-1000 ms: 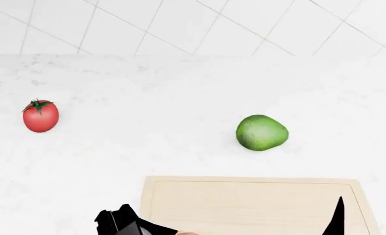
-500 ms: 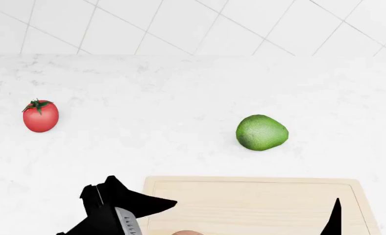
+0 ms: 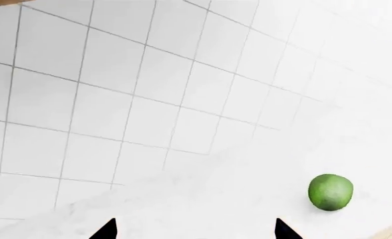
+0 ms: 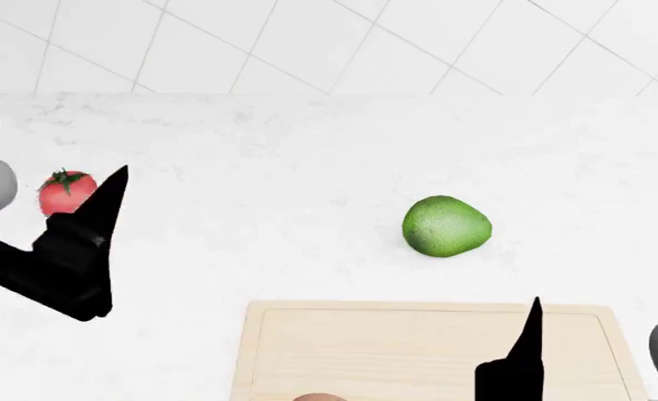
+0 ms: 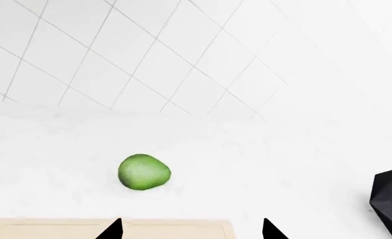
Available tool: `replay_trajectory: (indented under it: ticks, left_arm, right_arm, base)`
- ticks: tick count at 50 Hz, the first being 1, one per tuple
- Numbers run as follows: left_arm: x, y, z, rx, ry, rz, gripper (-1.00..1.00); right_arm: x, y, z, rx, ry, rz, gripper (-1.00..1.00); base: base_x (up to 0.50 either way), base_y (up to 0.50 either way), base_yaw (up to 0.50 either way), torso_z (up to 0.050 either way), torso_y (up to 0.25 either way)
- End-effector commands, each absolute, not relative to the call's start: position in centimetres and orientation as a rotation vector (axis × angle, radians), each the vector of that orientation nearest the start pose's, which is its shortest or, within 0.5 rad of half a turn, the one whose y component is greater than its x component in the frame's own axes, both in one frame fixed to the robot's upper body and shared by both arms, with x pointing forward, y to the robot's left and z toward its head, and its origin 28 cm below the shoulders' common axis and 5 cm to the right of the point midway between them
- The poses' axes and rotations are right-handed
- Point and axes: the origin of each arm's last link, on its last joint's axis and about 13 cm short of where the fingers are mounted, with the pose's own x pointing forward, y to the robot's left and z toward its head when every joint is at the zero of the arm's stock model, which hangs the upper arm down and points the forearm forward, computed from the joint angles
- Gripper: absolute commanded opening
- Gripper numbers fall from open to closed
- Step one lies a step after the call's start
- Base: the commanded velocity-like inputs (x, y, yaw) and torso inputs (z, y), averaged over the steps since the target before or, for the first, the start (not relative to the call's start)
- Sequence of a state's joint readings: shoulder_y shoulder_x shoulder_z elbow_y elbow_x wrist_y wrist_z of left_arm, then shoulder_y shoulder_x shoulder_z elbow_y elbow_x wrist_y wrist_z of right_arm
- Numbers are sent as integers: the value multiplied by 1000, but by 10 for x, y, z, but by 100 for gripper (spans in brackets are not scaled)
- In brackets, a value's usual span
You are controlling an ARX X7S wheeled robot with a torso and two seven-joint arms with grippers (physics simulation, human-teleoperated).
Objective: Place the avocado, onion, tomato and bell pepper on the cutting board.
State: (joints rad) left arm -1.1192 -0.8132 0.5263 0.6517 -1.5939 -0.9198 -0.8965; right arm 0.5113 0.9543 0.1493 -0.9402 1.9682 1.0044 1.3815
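1. The tomato point(image 4: 64, 194) stands on the white counter point(image 4: 251, 167) at the far left, well apart from the cutting board point(image 4: 418, 342), with its calyx up. It is not yet moved.
2. The left gripper point(image 3: 196, 230) is wide open and holds nothing: the left wrist view shows 2 dark fingertips point(image 3: 108, 229) with only bare counter between them.
3. In the head view, 1 left finger crosses just in front of the tomato and hides its right edge. The left wrist view does not show the tomato at all, so I judge the fingers are above or beside it and not aimed at it. I cannot tell the height.
4. The avocado point(image 4: 446, 225) lies on the counter just beyond the far edge of the board, its long axis about left to right, the narrower end to the right.
5. The right gripper point(image 5: 190, 230) is also open and empty. It hangs over the board, and the avocado lies ahead of its fingers, slightly toward the left one.
6. So the left arm is nearer to the tomato and the right arm nearer to the avocado. For the tomato, the left gripper probably needs to tilt down until the fruit comes between the fingers.
7. A small tan sliver point(image 4: 319, 397) shows at the near edge of the board; it is perhaps the onion, but too little is visible. The bell pepper is not in view.
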Motion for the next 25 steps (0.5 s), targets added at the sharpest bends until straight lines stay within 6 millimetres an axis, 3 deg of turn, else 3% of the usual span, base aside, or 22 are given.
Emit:
replay_trajectory:
  ticks: [1, 8, 16, 25]
  left_arm:
    - [217, 250, 282, 132, -30, 39, 100]
    - [216, 250, 277, 131, -27, 59, 100]
    - [239, 251, 264, 115, 39, 61, 100]
    - [295, 254, 241, 124, 159, 52, 100]
  right_arm:
    - [149, -138, 251, -137, 72, -61, 100]
    - [182, -132, 282, -168, -9, -10, 100]
    - [204, -131, 290, -156, -33, -3, 100]
    - [205, -130, 281, -144, -22, 9, 100]
  base:
    - [0, 0, 0, 0, 0]
    - [0, 0, 0, 0, 0]
    - [0, 0, 0, 0, 0]
    - [0, 0, 0, 0, 0]
